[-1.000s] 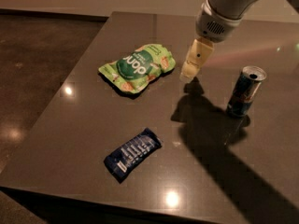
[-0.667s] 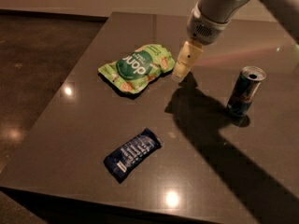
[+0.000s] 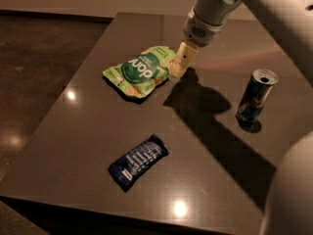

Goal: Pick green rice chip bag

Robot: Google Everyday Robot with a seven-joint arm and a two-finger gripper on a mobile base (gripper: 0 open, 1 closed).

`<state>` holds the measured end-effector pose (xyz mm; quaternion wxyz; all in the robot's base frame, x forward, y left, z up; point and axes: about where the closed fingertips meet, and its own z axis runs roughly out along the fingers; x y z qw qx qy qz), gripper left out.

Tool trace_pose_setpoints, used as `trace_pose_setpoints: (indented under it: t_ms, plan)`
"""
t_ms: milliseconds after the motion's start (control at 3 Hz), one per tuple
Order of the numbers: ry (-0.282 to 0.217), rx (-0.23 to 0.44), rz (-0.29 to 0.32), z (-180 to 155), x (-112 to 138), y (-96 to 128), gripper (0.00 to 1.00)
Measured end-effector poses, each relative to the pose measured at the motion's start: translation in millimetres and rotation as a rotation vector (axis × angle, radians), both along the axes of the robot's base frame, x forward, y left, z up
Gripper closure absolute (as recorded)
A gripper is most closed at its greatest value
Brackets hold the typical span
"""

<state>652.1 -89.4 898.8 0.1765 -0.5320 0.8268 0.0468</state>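
Hovering at one end of the green rice chip bag [image 3: 141, 72], which is lying flat on the worktop [image 3: 205, 151], the gripper [image 3: 177, 66] is likely risking shoving the crinkly pouch away off-centre; its opening width I cannot tell.

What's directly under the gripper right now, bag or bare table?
The gripper sits over the dark table just beside the end of the green rice chip bag nearer the drink can. It covers that bag edge, so contact cannot be seen.
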Motion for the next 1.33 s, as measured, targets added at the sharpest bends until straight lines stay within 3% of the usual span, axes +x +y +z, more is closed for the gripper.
trace_pose_setpoints:
  t_ms: [667,1333]
  plan:
    - [0.034,0.038,-0.062,-13.1,18.8,24.7,0.0]
    - [0.06,0.052,-0.063,-26.0,29.6,52.1,0.0]
